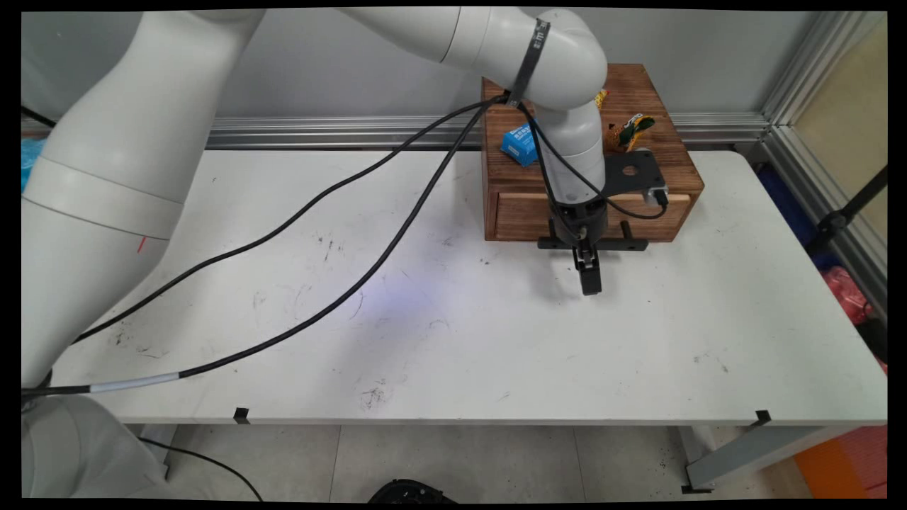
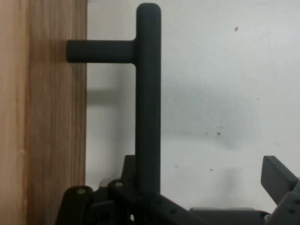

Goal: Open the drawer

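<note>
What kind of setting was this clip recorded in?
Most likely a robotics lab or test cell: a scuffed white table framed by aluminium rails, a small wooden drawer box with snack packets on top, and the gripper by its black handle.

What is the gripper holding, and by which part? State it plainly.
Nothing is held. The gripper is open at the black handle bar; one finger is right beside the bar, and the other stands clear of it.

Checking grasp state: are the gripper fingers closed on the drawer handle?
No: the handle lies beside one side of the open gripper, and the other finger stands well apart.
</note>
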You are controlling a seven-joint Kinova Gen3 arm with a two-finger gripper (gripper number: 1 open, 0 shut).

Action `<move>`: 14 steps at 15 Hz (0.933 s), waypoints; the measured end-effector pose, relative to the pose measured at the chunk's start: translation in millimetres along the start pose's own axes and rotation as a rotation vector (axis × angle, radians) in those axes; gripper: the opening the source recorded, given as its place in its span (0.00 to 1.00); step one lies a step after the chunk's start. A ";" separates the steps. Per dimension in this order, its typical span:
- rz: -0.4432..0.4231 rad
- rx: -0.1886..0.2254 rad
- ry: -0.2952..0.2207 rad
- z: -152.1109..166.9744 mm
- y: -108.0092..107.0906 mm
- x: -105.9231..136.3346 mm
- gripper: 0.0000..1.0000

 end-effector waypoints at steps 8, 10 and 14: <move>0.034 -0.023 0.001 -3.4 18.3 -2.3 1.00; 0.044 -0.027 0.004 -5.2 24.8 -2.8 1.00; 0.059 -0.036 0.012 -8.2 39.1 -4.2 1.00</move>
